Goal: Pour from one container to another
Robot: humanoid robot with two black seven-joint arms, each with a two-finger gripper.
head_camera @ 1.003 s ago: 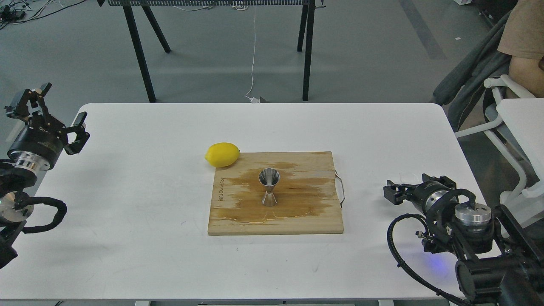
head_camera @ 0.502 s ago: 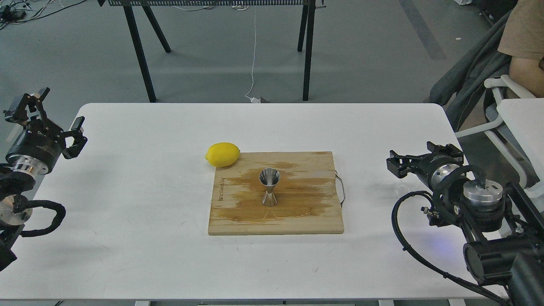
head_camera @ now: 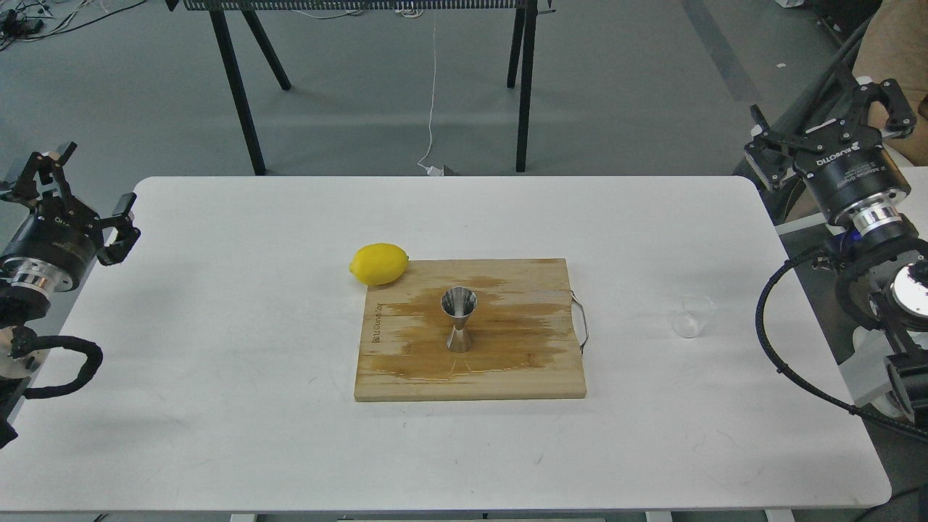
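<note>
The steel hourglass jigger (head_camera: 459,319) stands upright in the middle of a wet wooden cutting board (head_camera: 507,370). The small clear glass cup (head_camera: 689,317) stands alone on the white table to the right of the board. My right gripper (head_camera: 826,119) is raised high at the far right, well above and behind the cup, open and empty. My left gripper (head_camera: 76,185) hovers at the table's left edge, far from the board, open and empty.
A yellow lemon (head_camera: 379,263) lies at the board's back left corner. A metal handle (head_camera: 582,321) sticks out of the board's right side. Black table legs (head_camera: 239,87) stand behind the table, and a person in a chair (head_camera: 895,43) sits at the far right.
My right arm has lifted up and back away from the glass cup, leaving it standing on the table. My left gripper has drifted slightly further left.
</note>
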